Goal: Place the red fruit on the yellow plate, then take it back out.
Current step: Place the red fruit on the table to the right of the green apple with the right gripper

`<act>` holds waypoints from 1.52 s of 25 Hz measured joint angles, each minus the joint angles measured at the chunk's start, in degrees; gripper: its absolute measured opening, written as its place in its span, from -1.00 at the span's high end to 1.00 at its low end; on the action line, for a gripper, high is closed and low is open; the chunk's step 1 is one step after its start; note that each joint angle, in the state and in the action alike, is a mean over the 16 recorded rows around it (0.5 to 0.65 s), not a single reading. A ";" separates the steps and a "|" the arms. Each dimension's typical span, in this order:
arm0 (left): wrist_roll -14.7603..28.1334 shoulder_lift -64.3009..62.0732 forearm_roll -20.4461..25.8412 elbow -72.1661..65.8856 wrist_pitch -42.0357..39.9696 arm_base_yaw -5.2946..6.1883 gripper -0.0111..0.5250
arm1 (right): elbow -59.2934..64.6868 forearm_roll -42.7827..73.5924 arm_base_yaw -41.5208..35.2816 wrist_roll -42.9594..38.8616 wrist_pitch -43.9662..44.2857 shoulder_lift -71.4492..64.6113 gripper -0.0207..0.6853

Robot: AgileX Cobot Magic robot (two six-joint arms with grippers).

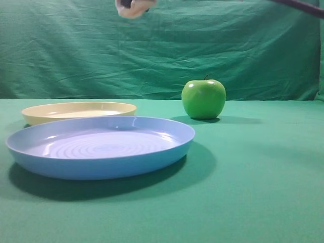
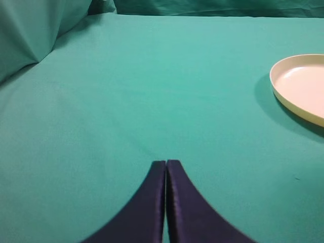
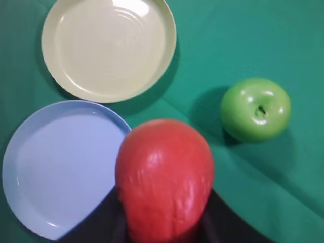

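Note:
The red fruit (image 3: 164,177) fills the bottom of the right wrist view, squeezed between the dark fingers of my right gripper (image 3: 163,223), which is shut on it high above the table. In the exterior high view its pale underside (image 1: 133,7) pokes in at the top edge. The yellow plate (image 3: 109,46) lies empty below, slightly left of the fruit; it also shows in the other views (image 1: 78,111) (image 2: 301,86). My left gripper (image 2: 166,163) hovers over bare green cloth, left of the yellow plate, fingers pressed together and holding nothing.
A larger light-blue plate (image 1: 101,147) sits in front of the yellow one, empty. A glossy green apple (image 1: 203,98) stands at the back right of the plates (image 3: 255,109). Green cloth covers the table and hangs as a backdrop (image 1: 162,50).

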State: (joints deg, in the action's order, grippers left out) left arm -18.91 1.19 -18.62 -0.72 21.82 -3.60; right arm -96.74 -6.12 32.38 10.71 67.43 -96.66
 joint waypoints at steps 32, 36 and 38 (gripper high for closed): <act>0.00 0.00 0.00 0.00 0.00 0.00 0.96 | 64.07 -0.28 -12.90 -3.48 -45.84 15.33 -0.27; 0.00 0.00 0.00 0.00 0.00 0.00 0.96 | 61.17 -0.36 -12.93 -3.86 -42.34 14.10 -0.59; 0.00 0.00 0.00 0.00 0.00 0.00 0.96 | 58.98 -0.38 -12.93 -4.05 -39.64 14.43 -0.72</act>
State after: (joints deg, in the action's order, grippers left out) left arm -18.91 1.19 -18.62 -0.72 21.82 -3.60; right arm -37.76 -6.50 19.45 6.66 27.78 -82.23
